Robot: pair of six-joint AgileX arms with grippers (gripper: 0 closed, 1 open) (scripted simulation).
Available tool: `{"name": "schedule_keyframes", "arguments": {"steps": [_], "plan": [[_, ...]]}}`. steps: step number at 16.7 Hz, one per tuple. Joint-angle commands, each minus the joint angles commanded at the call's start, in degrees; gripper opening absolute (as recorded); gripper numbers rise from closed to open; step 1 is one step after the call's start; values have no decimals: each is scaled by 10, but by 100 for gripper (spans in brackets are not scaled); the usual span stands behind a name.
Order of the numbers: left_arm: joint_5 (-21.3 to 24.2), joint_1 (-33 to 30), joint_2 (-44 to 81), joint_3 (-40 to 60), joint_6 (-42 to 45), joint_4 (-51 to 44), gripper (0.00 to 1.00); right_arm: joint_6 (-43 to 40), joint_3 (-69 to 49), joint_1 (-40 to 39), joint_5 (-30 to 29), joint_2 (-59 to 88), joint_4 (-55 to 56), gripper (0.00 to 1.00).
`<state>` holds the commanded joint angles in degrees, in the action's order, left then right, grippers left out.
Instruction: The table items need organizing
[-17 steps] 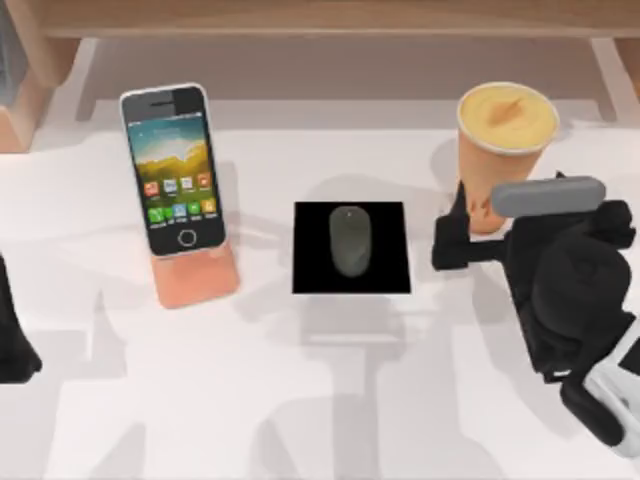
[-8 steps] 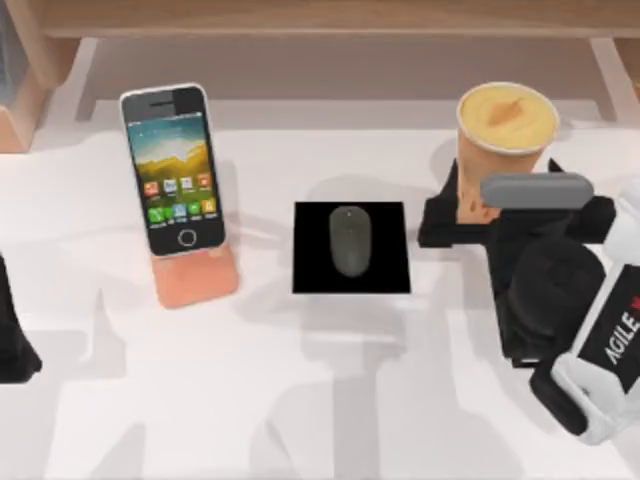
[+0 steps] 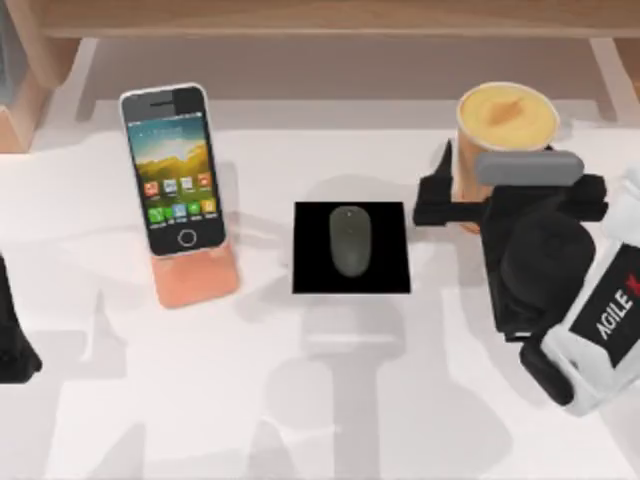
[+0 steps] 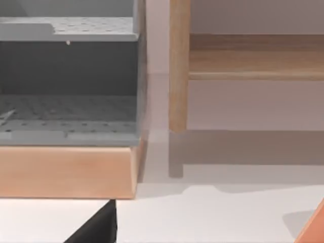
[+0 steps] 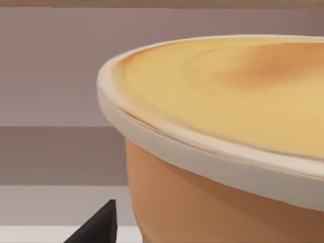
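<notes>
The orange cup (image 3: 505, 120) of yellow drink stands at the table's back right and looms close in the right wrist view (image 5: 212, 152). My right gripper (image 3: 512, 195) is open at the cup's near side, one finger on each side of its lower body, apart from it. The dark grey mouse (image 3: 350, 240) lies on the black pad (image 3: 310, 275) at the middle. At the back left the smartphone (image 3: 172, 170) leans on the salmon-pink stand (image 3: 195, 280). My left arm (image 3: 12, 340) is parked at the table's (image 3: 300, 400) left edge.
A wooden shelf rail (image 3: 330, 20) runs along the back of the table. The left wrist view shows a grey shelf unit (image 4: 68, 76) on a wooden base and a wooden post (image 4: 178, 66).
My right gripper has moved toward the back of the table, bringing its fingers up alongside the cup. The cup, the mouse, the smartphone and my left arm have stayed put.
</notes>
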<state>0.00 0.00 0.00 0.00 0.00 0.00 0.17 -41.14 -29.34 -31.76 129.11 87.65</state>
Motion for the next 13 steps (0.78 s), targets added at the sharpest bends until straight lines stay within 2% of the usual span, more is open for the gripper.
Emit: {"name": "schedule_keyframes", "arguments": {"steps": [5,13], "plan": [[0,0,0,0,0,0,100,0,-10,4,4,3,-7,100],[0,0,0,0,0,0,100,0,-10,4,4,3,-7,40]]}}
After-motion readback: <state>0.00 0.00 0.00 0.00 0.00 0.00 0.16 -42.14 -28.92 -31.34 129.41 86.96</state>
